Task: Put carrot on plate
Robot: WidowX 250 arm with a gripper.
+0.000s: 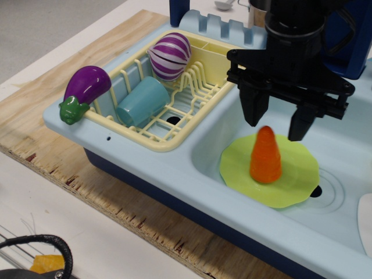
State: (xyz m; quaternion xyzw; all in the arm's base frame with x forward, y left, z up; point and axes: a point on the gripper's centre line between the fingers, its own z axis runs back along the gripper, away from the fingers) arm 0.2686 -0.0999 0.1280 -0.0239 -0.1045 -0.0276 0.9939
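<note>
The orange carrot [265,156] stands upright, wide base down, on the lime-green plate [299,174] in the light blue sink basin [349,139]. My black gripper [278,123] hangs just above the carrot's tip, its two fingers [253,107] spread wide to either side and not touching it. It is open and empty.
A yellow dish rack [174,87] on the left holds a teal cup [141,102] and a purple striped toy [169,55]. A purple eggplant [84,90] lies on the sink's left edge. The sink stands on a wooden board [52,99]. A drain hole [315,190] lies beside the plate.
</note>
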